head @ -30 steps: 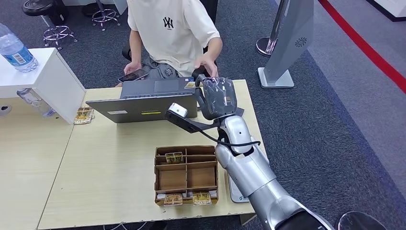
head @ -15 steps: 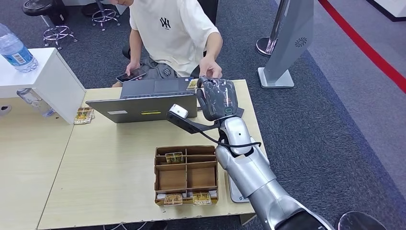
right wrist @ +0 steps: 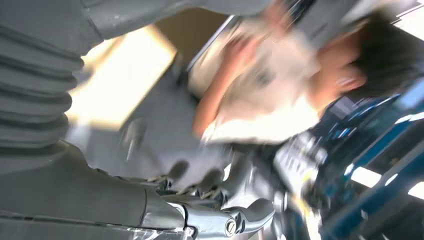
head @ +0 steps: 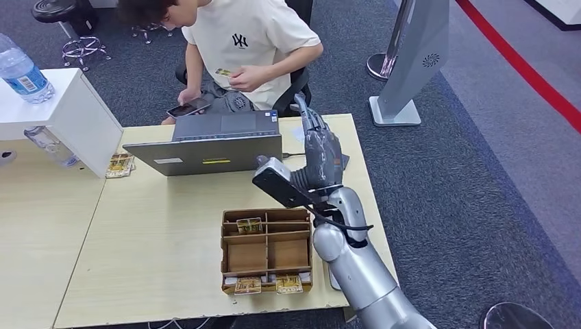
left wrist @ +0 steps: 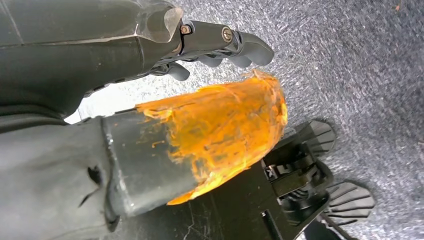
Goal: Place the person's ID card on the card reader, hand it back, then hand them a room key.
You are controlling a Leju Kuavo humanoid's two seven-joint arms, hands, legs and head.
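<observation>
Fingers (head: 302, 110) of the right hand (head: 319, 154) stretch out straight, holding nothing, above the table (head: 164, 233) at frame centre. Left hand (left wrist: 150, 65) fingers are open and empty. Upper centre, the person (head: 240, 41) holds the ID card (head: 223, 72).

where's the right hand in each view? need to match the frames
Head view: right hand at centre right, raised over the table's far edge, fingers extended toward the person.
Left wrist view: not in it; this is the left hand over carpet.
Right wrist view: right hand along the bottom edge, blurred.
Shared landmark: the person.
</observation>
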